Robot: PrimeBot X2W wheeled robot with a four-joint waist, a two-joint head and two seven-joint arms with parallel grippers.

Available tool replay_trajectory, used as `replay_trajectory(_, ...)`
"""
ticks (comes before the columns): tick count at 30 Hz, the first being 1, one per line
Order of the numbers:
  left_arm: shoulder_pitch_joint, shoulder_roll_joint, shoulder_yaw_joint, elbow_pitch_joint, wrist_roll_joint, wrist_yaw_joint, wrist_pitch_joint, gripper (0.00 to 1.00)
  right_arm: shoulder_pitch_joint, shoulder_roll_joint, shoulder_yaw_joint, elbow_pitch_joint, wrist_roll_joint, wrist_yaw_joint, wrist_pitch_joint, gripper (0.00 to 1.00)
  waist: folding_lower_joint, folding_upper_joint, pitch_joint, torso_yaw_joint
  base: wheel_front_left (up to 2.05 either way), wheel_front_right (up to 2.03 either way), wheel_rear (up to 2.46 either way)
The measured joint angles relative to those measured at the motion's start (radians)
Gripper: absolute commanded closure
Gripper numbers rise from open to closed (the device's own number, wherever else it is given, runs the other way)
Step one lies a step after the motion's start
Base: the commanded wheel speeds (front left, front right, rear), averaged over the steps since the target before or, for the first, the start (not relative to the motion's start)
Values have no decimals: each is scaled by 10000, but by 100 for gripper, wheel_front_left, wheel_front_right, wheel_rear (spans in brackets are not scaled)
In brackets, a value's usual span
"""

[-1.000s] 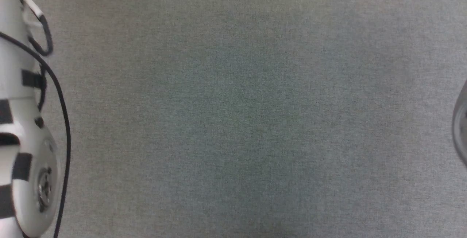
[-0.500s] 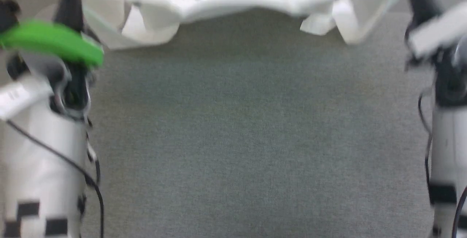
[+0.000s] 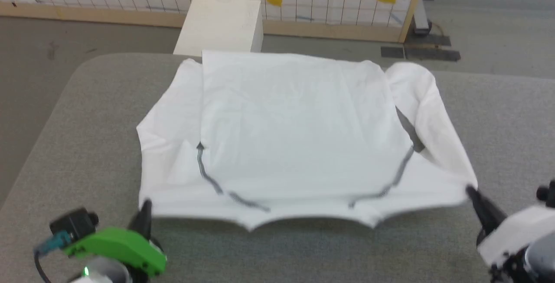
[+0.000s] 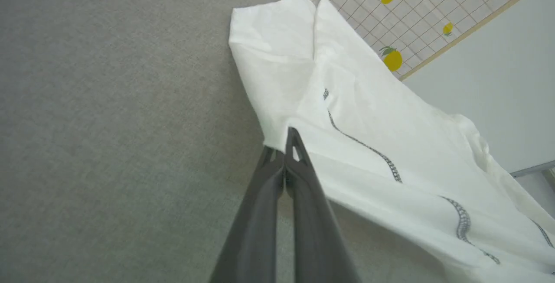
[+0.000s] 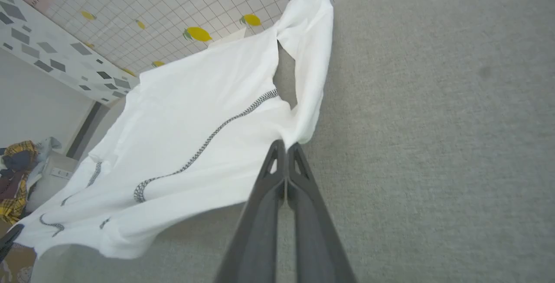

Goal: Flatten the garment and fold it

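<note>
Grey table; garment spread; white box, lemon screen beyond.

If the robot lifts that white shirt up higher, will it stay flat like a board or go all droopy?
Probably droopy: the garment sags between the left gripper and the right gripper, which pinch its near corners. It looks thin and creased, so it is likely light. Both sleeves lie folded over, so they would probably dangle.

- Bare grey tabletop flanks the garment on both sides (and along the near edge).
- A white box stands just behind the far edge.
</note>
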Motion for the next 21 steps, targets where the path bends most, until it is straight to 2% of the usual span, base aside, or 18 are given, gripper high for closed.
replay_trajectory(1, 263, 4, -40, -86, 0, 94, 127, 100, 247, 23, -44, -67, -169, 0, 199, 100, 0, 0, -75, 3, 0, 0, 0)
replay_trajectory(2, 1003, 79, -245, -261, 86, 462, 606, 100, 986, 140, -196, -272, -571, 0, 978, 100, 0, 0, -319, 17, 0, 0, 0)
replay_trajectory(12, 2128, 963, -941, -155, 1001, 1553, 2090, 100, 2848, 219, 201, -997, -1643, 0, 4038, 100, 0, 0, -673, 51, 0, 0, 0)
replay_trajectory(15, 2170, 1003, -1034, -36, 1076, 1668, 2276, 100, 3134, 222, 349, -1035, -1797, 0, 4487, 100, 0, 0, -685, 15, 0, 0, 0)
replay_trajectory(20, 2197, 951, -1070, 215, 1001, 1705, 2489, 100, 3150, 228, 579, -874, -1833, 0, 4393, 100, 0, 0, -667, -88, 0, 0, 0)
replay_trajectory(21, 2197, 920, -1043, 249, 878, 1705, 2483, 62, 3140, 236, 575, -819, -1816, 0, 4293, 100, 0, 0, -661, -107, 0, 0, 0)
